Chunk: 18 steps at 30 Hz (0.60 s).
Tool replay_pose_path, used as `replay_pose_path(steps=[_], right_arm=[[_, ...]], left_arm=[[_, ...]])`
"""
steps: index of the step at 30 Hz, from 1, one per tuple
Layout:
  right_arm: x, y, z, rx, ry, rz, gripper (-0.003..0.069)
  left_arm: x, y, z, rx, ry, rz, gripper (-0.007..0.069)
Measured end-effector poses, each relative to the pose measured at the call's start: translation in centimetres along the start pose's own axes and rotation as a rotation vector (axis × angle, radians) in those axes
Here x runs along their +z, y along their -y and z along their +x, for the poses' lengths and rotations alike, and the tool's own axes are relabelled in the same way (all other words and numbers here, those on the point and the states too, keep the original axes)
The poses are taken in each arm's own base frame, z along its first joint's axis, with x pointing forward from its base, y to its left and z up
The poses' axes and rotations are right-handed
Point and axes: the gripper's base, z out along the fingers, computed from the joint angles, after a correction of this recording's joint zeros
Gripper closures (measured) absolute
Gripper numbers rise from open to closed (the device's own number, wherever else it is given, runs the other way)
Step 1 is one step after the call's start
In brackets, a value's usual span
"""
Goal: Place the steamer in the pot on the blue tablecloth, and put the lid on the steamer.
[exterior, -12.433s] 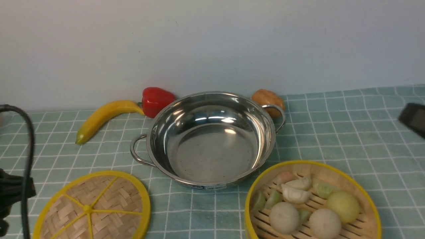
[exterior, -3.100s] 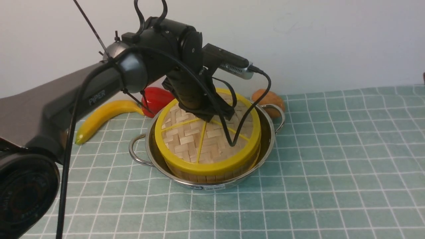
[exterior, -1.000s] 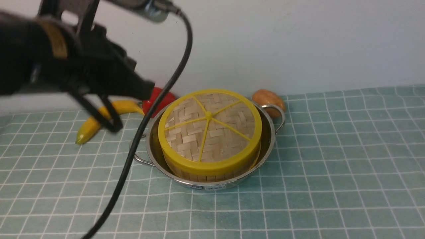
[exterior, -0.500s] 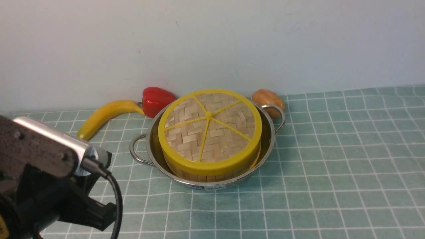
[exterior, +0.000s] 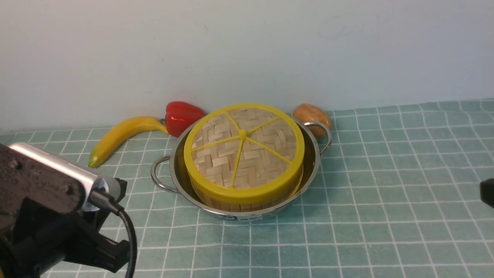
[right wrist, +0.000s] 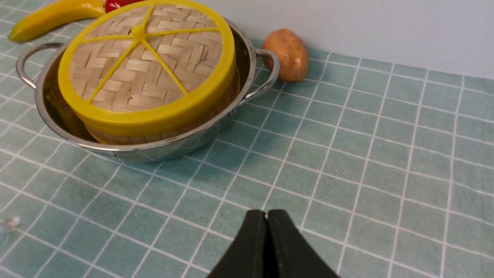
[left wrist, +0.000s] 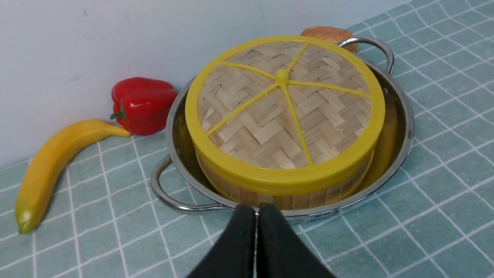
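The lid (exterior: 242, 149) sits flat on the steamer (left wrist: 293, 195), which stands inside the pot (exterior: 312, 154) at the centre of the front view, on the blue tablecloth (exterior: 386, 200). Both placements look done, so the sensible step is to check that the lid's rim lies even all round and to keep both arms clear of the pot handles; the far rim is hard to judge from here. The left gripper (left wrist: 256, 224) is pressed shut and empty, low in the frame, to the left of the pot and well above the table. The right gripper (right wrist: 267, 231) is likewise closed on nothing, over bare cloth. Behind the pot, against the pale wall, lie a banana (exterior: 119, 135), a red pepper (exterior: 181, 116) and a brown potato-like piece (exterior: 310, 115).
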Motion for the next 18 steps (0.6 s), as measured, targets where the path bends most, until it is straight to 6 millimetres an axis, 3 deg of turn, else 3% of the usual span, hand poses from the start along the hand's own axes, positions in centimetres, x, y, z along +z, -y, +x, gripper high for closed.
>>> replay_pose_path(steps=[3, 6, 7, 8, 10, 16, 18], right_arm=[[0.0, 0.0, 0.0, 0.0, 0.0, 0.0, 0.0643], [0.0, -0.1, 0.0, 0.011, 0.0, -0.007, 0.0631], [0.0, -0.1, 0.0, 0.025, -0.001, -0.015, 0.0625], [0.0, -0.1, 0.0, 0.026, -0.001, -0.016, 0.0624], [0.0, -0.2, 0.0, 0.037, -0.002, -0.023, 0.0615], [0.0, -0.2, 0.0, 0.042, 0.0, -0.026, 0.0599], [0.0, -0.2, 0.0, 0.042, 0.0, -0.026, 0.0595]], left_arm=[[-1.5, -1.3, -0.1, 0.025, 0.054, -0.092, 0.0613], [-3.5, -3.1, 1.4, 0.007, 0.091, -0.265, 0.0613], [-4.4, -3.6, 3.0, -0.02, 0.091, -0.354, 0.0606], [-4.6, -3.7, 3.0, -0.023, 0.097, -0.366, 0.0605], [-5.3, -3.9, 6.4, -0.079, 0.073, -0.486, 0.0602], [-5.5, -2.5, 12.3, -0.11, 0.097, -0.562, 0.0602], [-5.5, -2.3, 13.0, -0.108, 0.108, -0.565, 0.0602]])
